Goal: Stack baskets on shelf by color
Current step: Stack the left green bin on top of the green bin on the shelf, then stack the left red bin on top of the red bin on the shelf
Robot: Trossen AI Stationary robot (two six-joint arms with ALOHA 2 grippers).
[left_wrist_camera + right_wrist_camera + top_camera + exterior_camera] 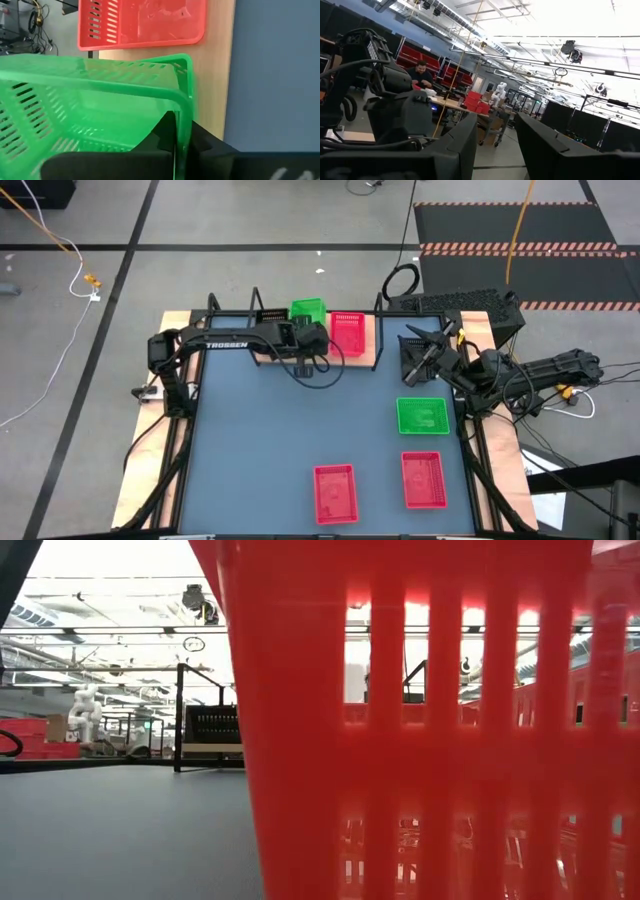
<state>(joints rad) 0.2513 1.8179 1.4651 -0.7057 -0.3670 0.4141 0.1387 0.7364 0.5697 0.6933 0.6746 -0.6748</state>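
Observation:
On the wooden shelf (262, 352) at the table's far edge stand a black basket (271, 315), a green basket (308, 310) and a red basket (348, 332). My left gripper (318, 338) is shut on the green basket (90, 120). Just beyond it, the rim of a second green basket (170, 62) shows on the shelf board (215, 75). My right gripper (495, 150) stands open by the table's right edge (420, 352), pointing up into the room with nothing between its fingers. My left gripper has the green basket's wall (183, 116) near a corner, one finger inside the basket and one outside. The fingers slant down toward the shelf from the table's left side. The basket lies over the second green one; whether it rests in it I cannot tell.
On the table lie a green basket (423, 416) at the right and two red baskets (335, 492), (424, 478) near the front edge. One red basket (420, 740) fills most of the low view. A person sits at a desk far beyond the table.

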